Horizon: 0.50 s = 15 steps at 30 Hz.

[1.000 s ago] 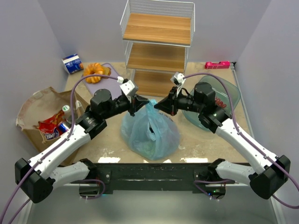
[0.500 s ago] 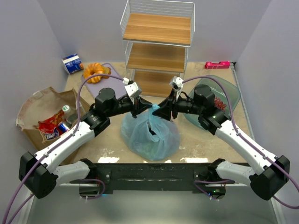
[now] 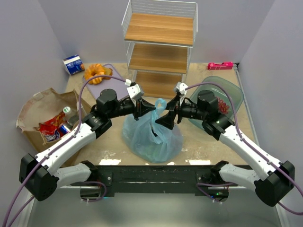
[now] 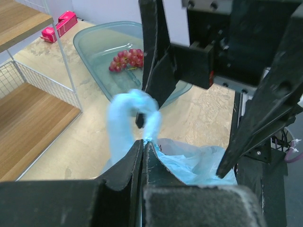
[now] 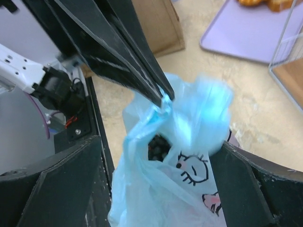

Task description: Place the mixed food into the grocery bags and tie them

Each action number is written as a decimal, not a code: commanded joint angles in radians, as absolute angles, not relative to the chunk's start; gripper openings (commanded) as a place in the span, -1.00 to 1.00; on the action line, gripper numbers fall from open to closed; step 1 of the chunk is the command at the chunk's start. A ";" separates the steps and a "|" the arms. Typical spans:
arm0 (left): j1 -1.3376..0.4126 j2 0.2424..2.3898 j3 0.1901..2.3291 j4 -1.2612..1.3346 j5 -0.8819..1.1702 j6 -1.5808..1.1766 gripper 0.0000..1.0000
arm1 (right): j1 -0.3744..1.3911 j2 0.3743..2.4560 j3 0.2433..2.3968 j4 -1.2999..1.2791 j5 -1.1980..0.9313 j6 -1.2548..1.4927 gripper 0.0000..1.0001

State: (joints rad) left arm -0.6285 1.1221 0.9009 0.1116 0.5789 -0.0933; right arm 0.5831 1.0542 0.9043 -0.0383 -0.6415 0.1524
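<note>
Far left of the table: the brown paper bag (image 3: 38,106) stood upright, mouth open upward. The red snack packet (image 3: 51,126), the red-blue drink can (image 3: 63,129) and the green-labelled bottle (image 3: 68,111) sat in its opening.

Back left, near the wall: a blue-white carton (image 3: 74,64), and beside it an orange ring pastry (image 3: 96,72) resting on a lilac mat (image 3: 112,81).

Left of centre: the left gripper (image 4: 143,150) reached toward the middle, its fingers pressed together and pinching a twisted handle of the light-blue plastic bag (image 3: 152,136). The handle rose from the pinch as a small loop; that loop was blurred in both wrist views.

Centre: the blue bag stood on the table just ahead of the arm bases, filled and rounded. Dark items showed through its mouth but could not be identified.

Right of centre: the right gripper (image 5: 156,177) faced the left one with its fingers spread wide, one on each side of the bag's top. No contact with the plastic could be confirmed.

Behind centre: a white wire rack (image 3: 158,45) with three wooden shelves.

Right: the green translucent bowl (image 4: 94,40) held a bunch of red grapes (image 4: 127,59). A pink object (image 3: 220,65) lay against the back wall.
</note>
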 commanded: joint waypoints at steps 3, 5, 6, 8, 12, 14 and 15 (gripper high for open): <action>-0.621 1.100 0.888 0.150 0.592 -0.077 -1.00 | 0.575 1.048 0.835 0.060 -0.664 0.126 0.97; -0.621 1.097 0.885 0.150 0.594 -0.075 -1.00 | 0.575 1.048 0.827 0.086 -0.687 0.126 0.97; -0.621 1.094 0.884 0.152 0.595 -0.075 -1.00 | 0.575 1.052 0.819 0.098 -0.693 0.129 0.97; -0.621 1.091 0.884 0.152 0.598 -0.074 -1.00 | 0.575 1.068 0.812 0.147 -0.716 0.130 0.97; -0.621 1.075 0.882 0.147 0.603 -0.074 -1.00 | 0.577 1.118 0.822 0.186 -0.732 0.121 0.80; -0.620 1.057 0.879 0.147 0.586 -0.071 -1.00 | 0.577 1.141 0.836 0.176 -0.755 0.121 0.39; -0.621 1.048 0.877 0.149 0.581 -0.069 -1.00 | 0.575 1.155 0.845 0.173 -0.761 0.121 0.30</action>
